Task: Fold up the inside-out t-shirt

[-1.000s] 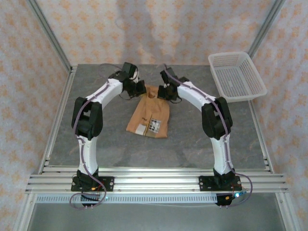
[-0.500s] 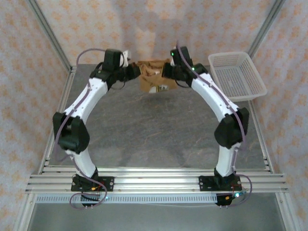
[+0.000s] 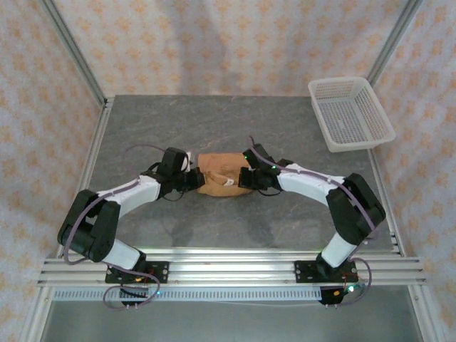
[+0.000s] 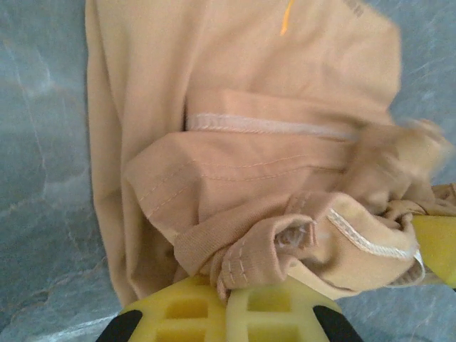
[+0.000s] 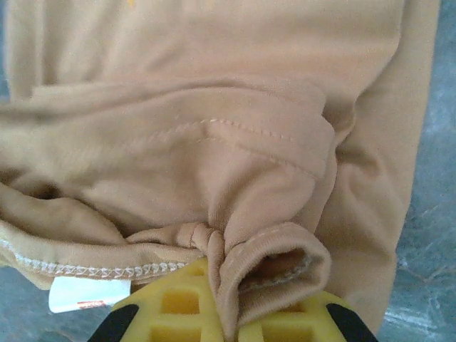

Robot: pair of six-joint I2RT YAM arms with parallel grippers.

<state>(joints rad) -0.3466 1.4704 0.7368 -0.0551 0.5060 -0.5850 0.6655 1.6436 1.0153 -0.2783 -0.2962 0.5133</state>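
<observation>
The inside-out t-shirt [image 3: 222, 171] lies bunched with its long axis left-right. The left gripper [image 3: 195, 178] and right gripper [image 3: 249, 178] pinch its opposite ends, equally near.

A lab robot cell: grey table [image 3: 235, 221] ringed by an aluminium frame [image 3: 71, 46], patterned backdrop walls [image 3: 235, 43], left arm [image 3: 128, 191] and right arm [image 3: 313, 182] bolted to rails [image 3: 228, 265], a white basket [image 3: 350, 114]

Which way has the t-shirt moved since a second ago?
Yes. The t-shirt swung away, level with the basket, then back nearer; it now sits bunched mid-table, nearer than the basket's front rim.
</observation>
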